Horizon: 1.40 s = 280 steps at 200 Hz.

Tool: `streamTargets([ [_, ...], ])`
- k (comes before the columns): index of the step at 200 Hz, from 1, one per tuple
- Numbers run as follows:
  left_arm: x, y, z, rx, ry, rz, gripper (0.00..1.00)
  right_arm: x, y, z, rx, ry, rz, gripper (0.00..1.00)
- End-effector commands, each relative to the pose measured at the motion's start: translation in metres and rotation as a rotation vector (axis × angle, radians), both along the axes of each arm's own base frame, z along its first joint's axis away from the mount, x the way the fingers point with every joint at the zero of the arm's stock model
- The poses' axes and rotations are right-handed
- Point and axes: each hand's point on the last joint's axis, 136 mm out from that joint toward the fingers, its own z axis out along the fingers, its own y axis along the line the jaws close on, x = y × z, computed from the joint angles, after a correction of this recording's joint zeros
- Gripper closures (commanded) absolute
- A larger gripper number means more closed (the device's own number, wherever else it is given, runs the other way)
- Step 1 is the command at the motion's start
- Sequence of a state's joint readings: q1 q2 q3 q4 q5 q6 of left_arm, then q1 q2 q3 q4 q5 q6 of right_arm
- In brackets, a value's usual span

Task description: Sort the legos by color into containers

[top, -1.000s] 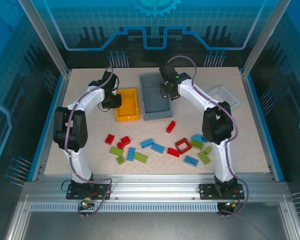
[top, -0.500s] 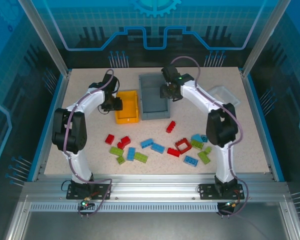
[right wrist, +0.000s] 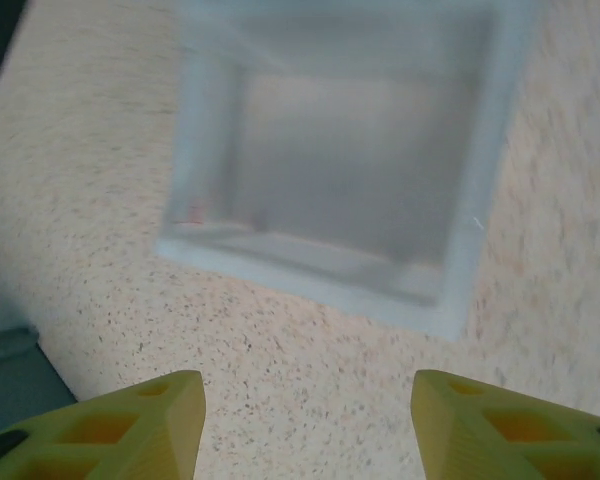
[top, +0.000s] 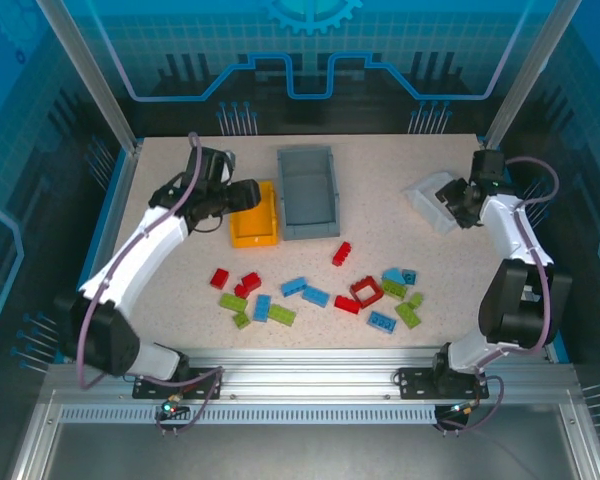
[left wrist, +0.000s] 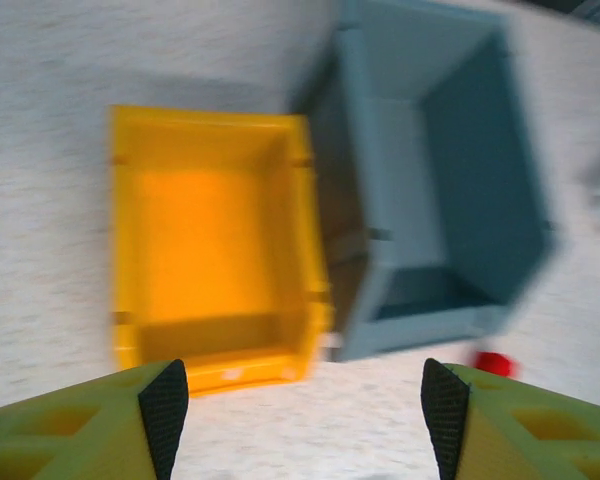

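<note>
Red, light blue and lime green legos [top: 310,295] lie scattered across the near middle of the table, and one red lego [top: 341,253] sits apart, nearer the bins. The yellow-orange container [top: 255,215] and the grey container [top: 310,195] stand side by side at the back. My left gripper [top: 244,195] hovers at the yellow bin's left rim. In the left wrist view it [left wrist: 295,405] is open and empty above bare table, with the yellow bin [left wrist: 215,240], the grey bin [left wrist: 430,180] and a red lego [left wrist: 495,363] ahead. My right gripper [top: 454,200] is open and empty beside the white container [top: 427,193], whose wall [right wrist: 310,265] lies just ahead.
Blue frame rails run along the table's left edge [top: 108,230] and right edge [top: 525,230]. Bare tabletop lies between the grey bin and the white bin.
Both grippers opened. The right arm swung from over the grey bin to the white bin at the far right. The left arm stretched out and its gripper stayed by the yellow bin.
</note>
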<state>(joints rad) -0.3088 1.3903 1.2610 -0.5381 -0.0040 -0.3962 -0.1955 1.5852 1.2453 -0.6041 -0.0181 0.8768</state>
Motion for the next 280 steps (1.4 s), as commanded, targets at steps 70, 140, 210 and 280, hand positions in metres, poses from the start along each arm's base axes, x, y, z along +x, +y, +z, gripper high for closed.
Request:
streamTargets([
  [70, -0.088, -0.119, -0.004, -0.263, -0.024, -0.261, 0.32, 0.010, 0.024, -0.024, 0.471, 0.066, -0.593, 0.15],
  [140, -0.102, -0.128, 0.005, -0.246, -0.040, -0.303, 0.32, 0.047, 0.020, -0.062, 0.595, 0.120, -0.760, 0.16],
  [210, -0.103, -0.126, 0.006, -0.226, -0.045, -0.307, 0.34, 0.048, 0.009, -0.066, 0.498, 0.179, -0.675, 0.69],
  [280, -0.104, -0.118, 0.013, -0.217, -0.062, -0.284, 0.34, 0.023, 0.014, -0.059, 0.180, 0.237, -0.214, 1.00],
])
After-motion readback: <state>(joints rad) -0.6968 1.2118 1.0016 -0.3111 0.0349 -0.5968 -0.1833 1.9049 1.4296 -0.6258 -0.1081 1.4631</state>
